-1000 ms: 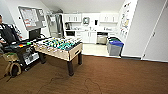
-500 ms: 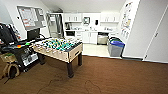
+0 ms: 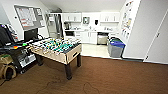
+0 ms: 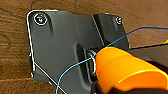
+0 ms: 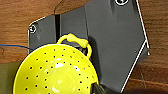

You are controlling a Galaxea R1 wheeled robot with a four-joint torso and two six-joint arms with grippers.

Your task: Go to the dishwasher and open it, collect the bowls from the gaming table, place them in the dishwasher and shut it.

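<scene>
We're looking across a room w/ brown carpet (image 3: 107,77) toward a kitchen area at the back. The dishwasher (image 3: 102,39), w/ its steel front, is sitting under the counter (image 3: 100,31) among white cabinets (image 3: 88,37), front panel up and flush as far as we can tell. A foosball table (image 3: 58,48) w/ a green field is standing between us and the kitchen, to the left of centre. Just right of the dishwasher, a grey bin w/ a blue lid (image 3: 116,47) is standing on the pale kitchen floor (image 3: 95,50). A noticeboard (image 3: 28,16) is hanging on the left wall, and a dark cart (image 3: 17,53) w/ gear is standing below it.

In the left wrist view, an orange rounded part (image 4: 125,68) and a thin blue cable (image 4: 82,62) are crossing in front of a dark grey plate. In the right wrist view, a lime-yellow strainer (image 5: 55,72) w/ small holes and a loop handle is showing large in front of a dark grey plate.

Left tool and right tool: we can't tell whether either is spread or closed.
</scene>
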